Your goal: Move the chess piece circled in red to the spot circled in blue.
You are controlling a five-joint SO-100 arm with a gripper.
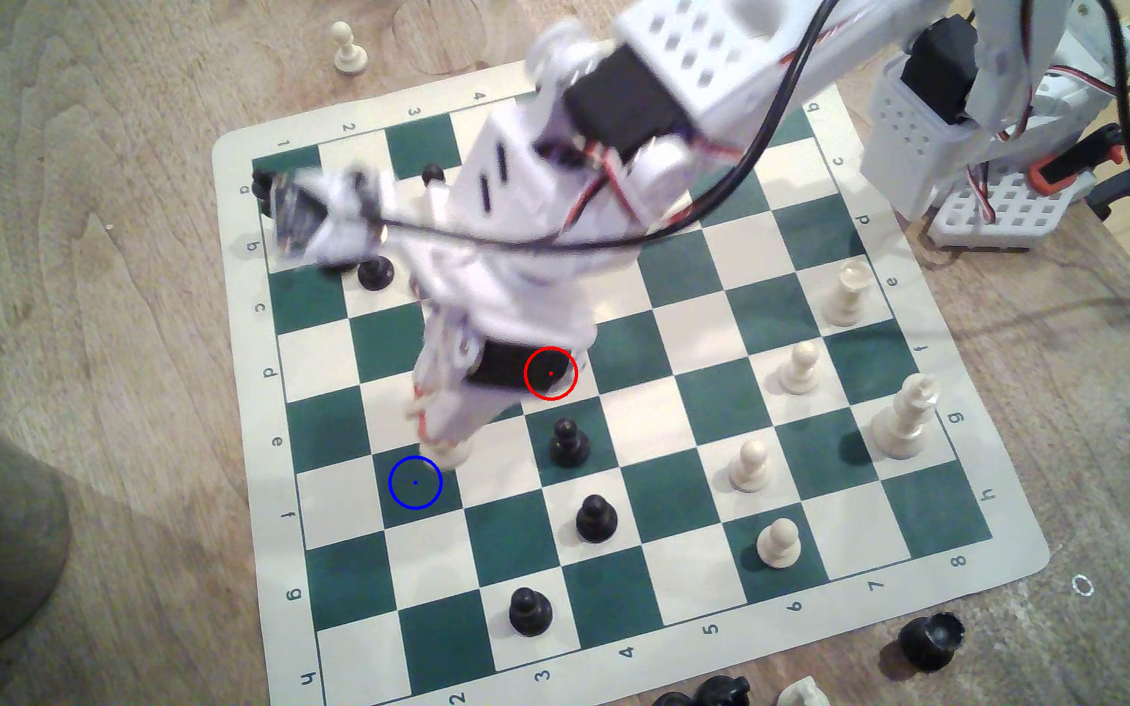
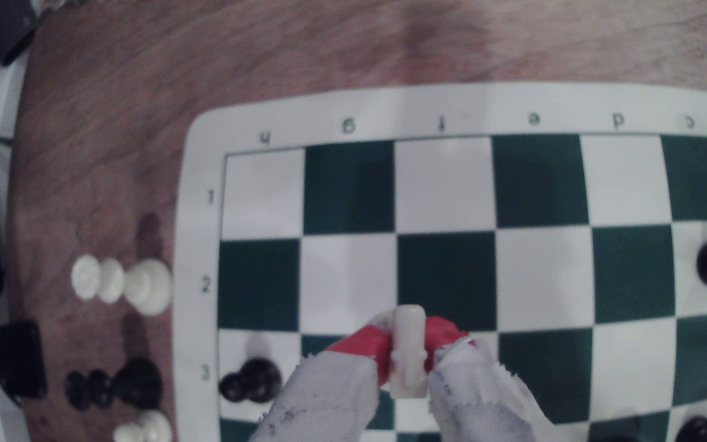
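Pincer (image 2: 407, 361) closed on the chess piece (image 2: 407, 352), cream-white, pinched between the two red-tipped, cloth-wrapped fingers (image 2: 360, 344). In the wrist view the piece sits right in the gap between the tips, its body touching both, its top poking out past them. Shape is blurred; the horse head cannot be made out, probably the knight.

In the exterior view the pincer (image 1: 443, 444) points down at the board (image 1: 236, 271), with a cream base (image 1: 450, 453) showing just under the fingertips. Whether that base touches the board or hangs just above it is unclear because of motion blur.

The spot (image 1: 415, 482), a dark green square with the blue ring, lies just beside the pincer tip, toward the exterior view's left and slightly nearer the camera. In the wrist view the dark square (image 2: 445, 280) lies just past the piece's top. The red ring (image 1: 551, 373) lies on the pincer's other side, over the black motor at the wrist, toward the exterior view's right.

Arm (image 1: 623, 115) reaches in from the exterior view's upper right, stretched across the board, forearm sloping down, wrist bent so the fingers aim steeply downward. Arm is heavily blurred.

Nearest black pawn (image 1: 569, 442) stands apart from the pincer, toward the exterior view's right.
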